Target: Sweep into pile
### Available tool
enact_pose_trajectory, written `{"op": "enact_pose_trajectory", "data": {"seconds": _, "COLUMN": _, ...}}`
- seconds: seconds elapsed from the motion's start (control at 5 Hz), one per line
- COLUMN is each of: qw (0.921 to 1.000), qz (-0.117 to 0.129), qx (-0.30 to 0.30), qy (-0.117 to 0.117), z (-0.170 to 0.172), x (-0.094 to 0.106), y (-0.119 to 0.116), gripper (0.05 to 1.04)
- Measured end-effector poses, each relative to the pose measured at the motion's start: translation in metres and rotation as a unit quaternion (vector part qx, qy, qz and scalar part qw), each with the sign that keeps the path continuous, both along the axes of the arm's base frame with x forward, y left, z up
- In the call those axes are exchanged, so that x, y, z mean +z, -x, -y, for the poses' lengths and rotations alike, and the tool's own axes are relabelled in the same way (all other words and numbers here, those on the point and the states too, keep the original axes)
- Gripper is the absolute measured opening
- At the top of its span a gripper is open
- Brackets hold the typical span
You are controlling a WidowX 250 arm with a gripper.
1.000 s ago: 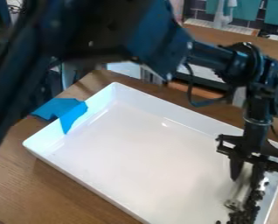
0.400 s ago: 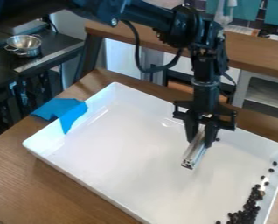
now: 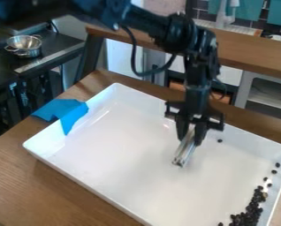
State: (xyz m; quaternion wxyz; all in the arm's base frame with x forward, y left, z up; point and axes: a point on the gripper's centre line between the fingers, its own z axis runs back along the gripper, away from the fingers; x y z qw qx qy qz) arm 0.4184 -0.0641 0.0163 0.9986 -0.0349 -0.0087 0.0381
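By the tray's edge (image 3: 85, 190), beans (image 3: 247, 216) lie beyond the claw (image 3: 190, 137).

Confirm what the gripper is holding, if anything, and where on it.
A silver metal bar, held at its upper end in the gripper; the lower end angles down over the white tray.

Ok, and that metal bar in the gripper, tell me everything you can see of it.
The metal bar is short, straight and silvery, with lengthwise edges and a darker, grooved-looking lower end. It is clamped between the fingers of the gripper and hangs tilted, its free end pointing down toward the near side. It's over the middle of the white tray, well away from the dark pile. Whether its end touches the tray, I can't tell.
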Motion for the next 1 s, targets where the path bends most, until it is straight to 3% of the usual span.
{"op": "enact_pose_trajectory", "data": {"seconds": 0.6, "qw": 0.9990, "qz": -0.023, "qx": 0.034, "qy": -0.016, "z": 0.017, "x": -0.016, "y": -0.009, "gripper": 0.368}}
{"op": "enact_pose_trajectory", "data": {"seconds": 0.8, "qw": 0.9989, "qz": -0.029, "qx": 0.035, "qy": -0.010, "z": 0.032, "x": -0.014, "y": -0.008, "gripper": 0.368}}
{"op": "enact_pose_trajectory", "data": {"seconds": 1.0, "qw": 0.9995, "qz": -0.030, "qx": 0.007, "qy": -0.005, "z": 0.068, "x": -0.015, "y": -0.001, "gripper": 0.368}}
